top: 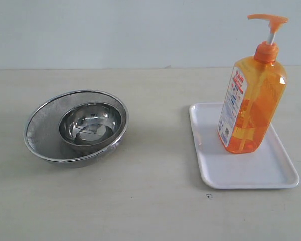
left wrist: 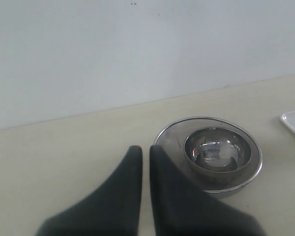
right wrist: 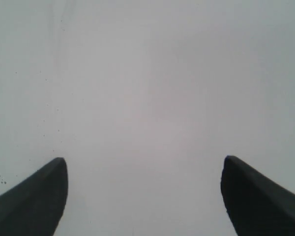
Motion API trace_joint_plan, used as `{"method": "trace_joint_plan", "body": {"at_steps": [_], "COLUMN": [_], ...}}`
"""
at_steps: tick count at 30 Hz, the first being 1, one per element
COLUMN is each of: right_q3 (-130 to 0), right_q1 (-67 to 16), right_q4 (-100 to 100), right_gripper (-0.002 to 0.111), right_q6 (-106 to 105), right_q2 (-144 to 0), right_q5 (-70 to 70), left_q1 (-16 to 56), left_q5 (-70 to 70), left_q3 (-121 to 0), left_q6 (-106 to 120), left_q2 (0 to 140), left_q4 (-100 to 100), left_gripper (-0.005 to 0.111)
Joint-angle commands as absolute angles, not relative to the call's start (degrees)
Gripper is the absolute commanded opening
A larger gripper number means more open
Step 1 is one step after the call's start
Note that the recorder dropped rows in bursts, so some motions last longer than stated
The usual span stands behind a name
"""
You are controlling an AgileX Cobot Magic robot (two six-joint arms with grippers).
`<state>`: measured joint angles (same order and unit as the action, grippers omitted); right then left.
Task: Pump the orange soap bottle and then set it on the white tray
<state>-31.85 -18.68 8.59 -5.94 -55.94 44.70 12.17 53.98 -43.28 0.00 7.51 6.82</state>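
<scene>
We see the orange soap bottle [top: 251,108] standing upright on the white tray [top: 241,173], toward its far side, with bare tray in front of it. The tray lies on the right of a pale table [top: 150,211]. Well apart on the left, a steel bowl [top: 90,123] sits inside a mesh strainer [top: 42,135]. No arm shows in the exterior view.

We judge the placing done, though nothing here tells us whether the pump was pressed. The main risk is a topple. The bottle is tall and narrow, the raised pump head [top: 268,20] sits high, and the tray looks glossy, so a sideways knock near the top could tip it or slide it toward the rim.

The left fingers [left wrist: 128,187] are closed to a thin slit, grip nothing, and are held high, well back from the strainer. The right fingers [right wrist: 39,196] are spread wide and empty, touching nothing, with only blank pale wall between them.
</scene>
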Motion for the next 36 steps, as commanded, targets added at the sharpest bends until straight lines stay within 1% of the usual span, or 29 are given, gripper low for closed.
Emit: {"method": "trace_joint_plan", "body": {"at_steps": [1,4,6,7,14,22,32,36], "right_q3": [-32.1,-32.1,-32.1,-32.1,-32.1,-32.1,-32.1,-32.1], "right_q1": [-18.5,-18.5,-18.5,-18.5,-18.5,-18.5,-18.5,-18.5], "right_q4": [10.1,10.1,10.1,10.1,11.4,20.8,23.4,28.2], "right_gripper": [0.066,0.05,0.044,0.043,0.043,0.043,0.043,0.043], "right_q6": [-7.0,-7.0,-7.3,-7.6,-10.8,-15.5,-18.0,-23.3], "right_q2": [-54.4,-53.8,-53.8,-53.8,-53.8,-53.8,-53.8,-53.8], "right_q5": [42.7,41.3,41.3,41.2,40.9,40.8,39.5,39.5], "left_q1": [12.6,12.6,12.6,12.6,12.6,12.6,12.6,12.6], "left_q5": [54.2,54.2,54.2,54.2,54.2,54.2,54.2,54.2], "left_q3": [-43.0,-43.0,-43.0,-43.0,-43.0,-43.0,-43.0,-43.0], "left_q6": [-0.4,-0.4,-0.4,-0.4,-0.4,-0.4,-0.4,-0.4], "left_q2": [7.1,7.1,7.1,7.1,7.1,7.1,7.1,7.1], "left_q4": [6.5,6.5,6.5,6.5,6.9,6.9,6.9,7.5], "left_gripper": [0.005,0.005,0.005,0.005,0.005,0.005,0.005,0.005]}}
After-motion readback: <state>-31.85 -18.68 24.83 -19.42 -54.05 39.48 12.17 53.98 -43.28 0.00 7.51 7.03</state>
